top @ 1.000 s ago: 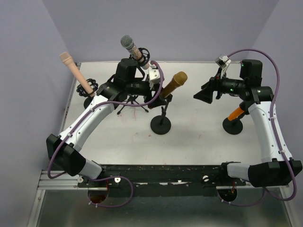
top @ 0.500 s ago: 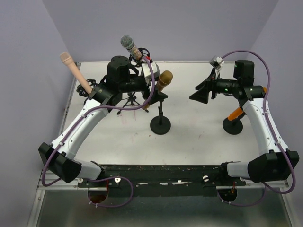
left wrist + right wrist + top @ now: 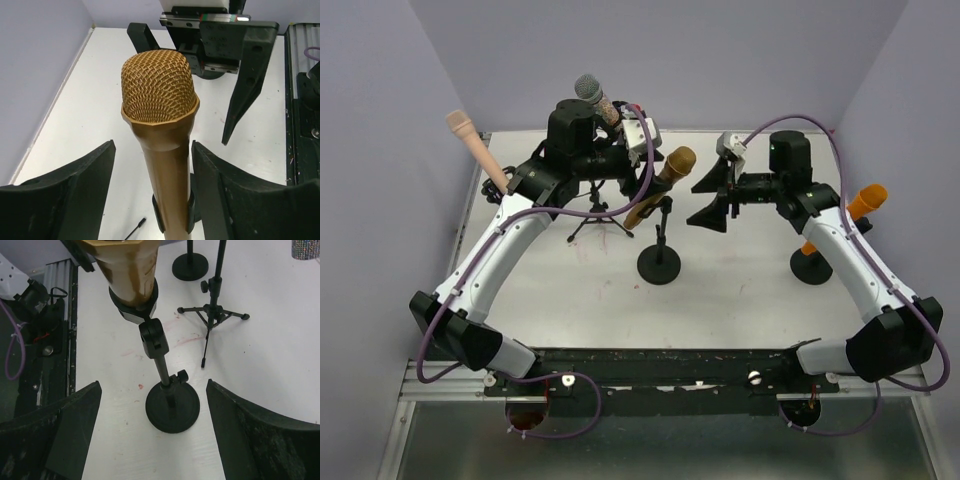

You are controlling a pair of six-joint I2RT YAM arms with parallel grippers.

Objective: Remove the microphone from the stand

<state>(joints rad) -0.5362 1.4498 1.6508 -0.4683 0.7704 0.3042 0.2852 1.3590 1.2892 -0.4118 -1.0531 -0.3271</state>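
Around the gold microphone [image 3: 159,100], left hand [image 3: 151,145] gapes, apparently not touching; right hand [image 3: 152,384] released.

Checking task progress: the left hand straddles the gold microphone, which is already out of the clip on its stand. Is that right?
No. The left hand does straddle the gold microphone, but the microphone sits in the clip on its stand, not out of it. The left wrist view shows the clip around its body.

Right wrist view: gold microphone [image 3: 129,265] head cut off at top edge. Left wrist view: its lower body leaves the bottom edge; stand [image 3: 158,219] hidden below clip.
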